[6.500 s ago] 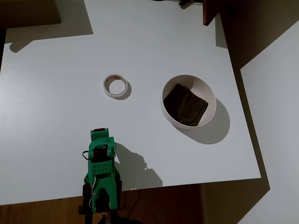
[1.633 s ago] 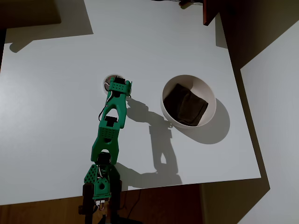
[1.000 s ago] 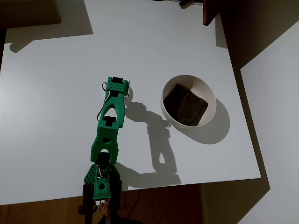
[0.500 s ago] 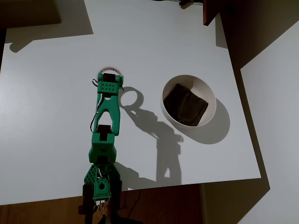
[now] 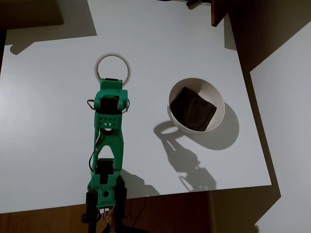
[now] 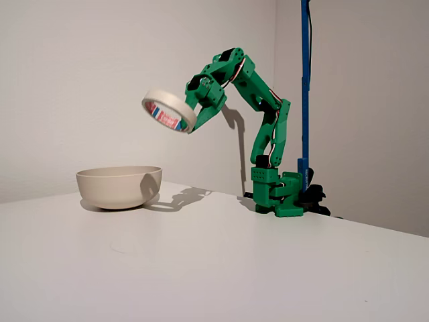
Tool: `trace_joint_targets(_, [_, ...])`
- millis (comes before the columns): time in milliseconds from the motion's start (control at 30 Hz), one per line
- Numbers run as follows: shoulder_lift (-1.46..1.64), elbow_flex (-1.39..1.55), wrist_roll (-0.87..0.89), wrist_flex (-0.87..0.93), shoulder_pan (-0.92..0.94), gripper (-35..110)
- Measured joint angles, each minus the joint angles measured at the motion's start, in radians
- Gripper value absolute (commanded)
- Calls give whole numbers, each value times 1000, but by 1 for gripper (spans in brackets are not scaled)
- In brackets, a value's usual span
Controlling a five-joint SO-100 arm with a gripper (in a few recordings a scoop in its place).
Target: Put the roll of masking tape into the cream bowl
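The roll of masking tape hangs high above the table, a cream ring with red print on its inner core. My green gripper is shut on its near rim and holds it tilted. The cream bowl stands on the white table, to the right of the tape in the overhead view and below and left of it in the fixed view. A dark square pad lies inside the bowl.
The white table ends close behind the bowl on the right of the overhead view. A blue upright pole stands behind my arm's base. A dark brown object sits at the table's far edge.
The arm reached out to the tape on the table, closed on it and lifted it. In the last half second the tape rose much higher and the arm drew back.
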Motion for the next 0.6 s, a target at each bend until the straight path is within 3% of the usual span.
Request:
trace_joint_targets(300, [103,-94,-11,32,233,-8])
trace_joint_targets(600, [-91,-299,-41,23,548,-8])
